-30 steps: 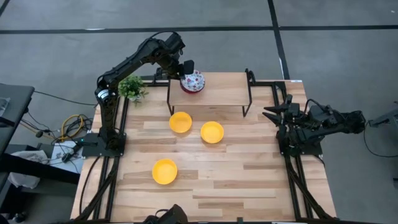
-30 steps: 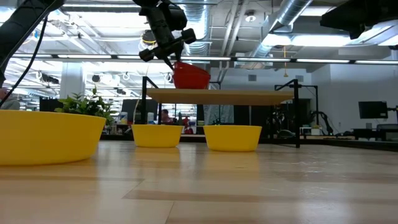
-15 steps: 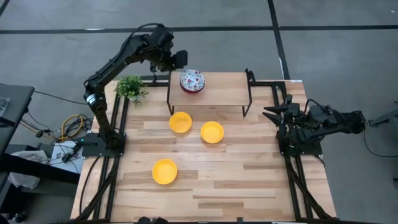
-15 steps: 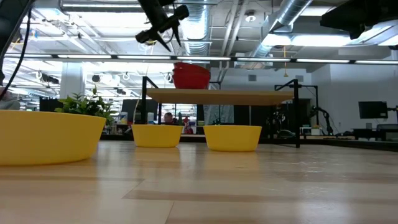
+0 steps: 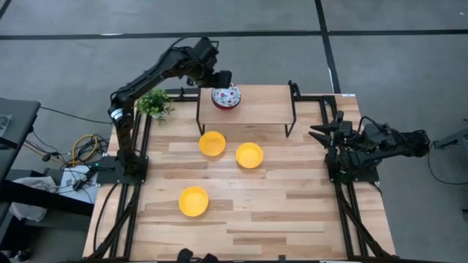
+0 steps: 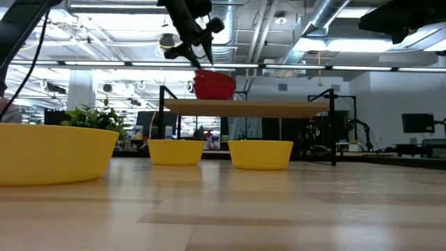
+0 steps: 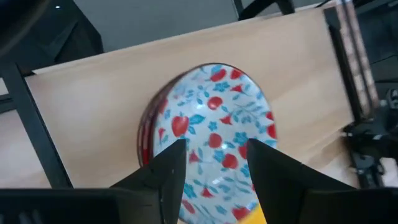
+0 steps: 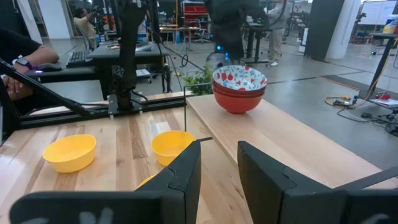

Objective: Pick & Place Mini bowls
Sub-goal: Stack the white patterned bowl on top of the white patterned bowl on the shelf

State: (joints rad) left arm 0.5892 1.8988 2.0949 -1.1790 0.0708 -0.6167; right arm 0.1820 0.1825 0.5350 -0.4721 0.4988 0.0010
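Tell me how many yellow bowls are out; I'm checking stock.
3, all on the table: one near the front, two below the shelf, left and right. None seems hidden.

Floral bowls (image 5: 226,96) stacked on shelf; three yellow bowls (image 5: 212,143) on table

We see a light wooden desk (image 5: 292,212) from above. Three plain yellow mini bowls (image 5: 212,143) sit directly on its planks: two near the middle, close together, and one (image 5: 194,201) nearer the front left. At the far edge stands a small raised wooden shelf (image 5: 263,106) on dark legs, carrying a stack of floral bowls (image 5: 226,96) at its left end. A small green plant (image 5: 154,103) sits at the far left corner.
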